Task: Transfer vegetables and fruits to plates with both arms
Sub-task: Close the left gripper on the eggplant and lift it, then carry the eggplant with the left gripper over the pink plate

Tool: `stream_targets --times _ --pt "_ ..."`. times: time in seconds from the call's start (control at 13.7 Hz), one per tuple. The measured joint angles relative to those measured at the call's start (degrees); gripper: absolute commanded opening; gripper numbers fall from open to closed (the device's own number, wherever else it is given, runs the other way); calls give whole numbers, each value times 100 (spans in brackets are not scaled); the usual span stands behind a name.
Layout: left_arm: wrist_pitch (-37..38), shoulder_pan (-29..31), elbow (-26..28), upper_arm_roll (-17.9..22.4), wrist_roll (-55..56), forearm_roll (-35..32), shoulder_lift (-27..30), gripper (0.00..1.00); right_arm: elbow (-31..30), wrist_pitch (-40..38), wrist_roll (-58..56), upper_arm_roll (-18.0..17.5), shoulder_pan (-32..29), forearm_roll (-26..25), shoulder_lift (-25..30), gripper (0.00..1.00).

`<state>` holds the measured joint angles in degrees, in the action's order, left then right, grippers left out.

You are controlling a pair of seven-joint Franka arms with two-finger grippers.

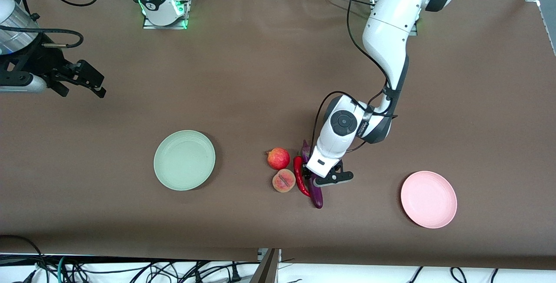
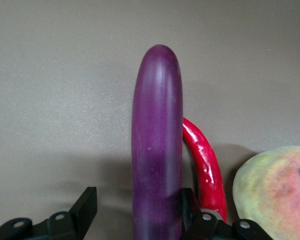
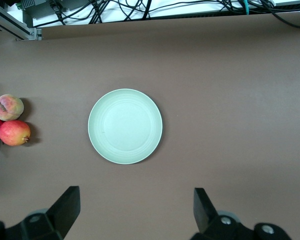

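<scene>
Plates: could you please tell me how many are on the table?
2: the mint green plate toward the right arm's end of the table, the pink plate toward the left arm's end. None seems hidden.

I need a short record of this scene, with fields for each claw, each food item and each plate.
left claw: down at the eggplant, one finger on each side, not yet tight
right claw: open, up in the air, waiting at the right arm's end
eggplant: on the table, touching the chili
peach: nearer the front camera than the pomegranate
green plate: holds nothing
pink plate: holds nothing
</scene>
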<state>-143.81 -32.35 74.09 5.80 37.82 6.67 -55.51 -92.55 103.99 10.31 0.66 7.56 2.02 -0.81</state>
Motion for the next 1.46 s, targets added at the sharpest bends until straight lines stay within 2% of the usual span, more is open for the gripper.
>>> stream_targets --times 0.07,0.15,0.22,0.29,0.44,0.73,0.95,1.46 --pt "-1 -1 -2 0 0 0 -2 47 0 -3 0 17 -3 0 0 100" --pt "-2 -1 -3 0 0 0 -3 46 0 -7 0 21 -3 0 0 100" --pt "-10 -1 -3 1 0 -1 -7 38 0 -9 0 21 -3 0 0 100" --pt "-63 -1 -3 1 0 -1 -15 25 0 -10 0 21 -3 0 0 100" --pt "-261 -1 -4 1 0 -1 -56 13 0 -12 0 21 -3 0 0 100" --pt "-273 3 -65 107 -19 -2 -50 10 -2 -32 0 11 2 0 -1 100" --pt "393 123 -230 419 -615 -6 156 10 -1 -30 0 -29 17 0 0 100" --pt "1485 1476 -242 501 -3235 -10 580 10 -2 -14 0 -39 23 0 -1 100"
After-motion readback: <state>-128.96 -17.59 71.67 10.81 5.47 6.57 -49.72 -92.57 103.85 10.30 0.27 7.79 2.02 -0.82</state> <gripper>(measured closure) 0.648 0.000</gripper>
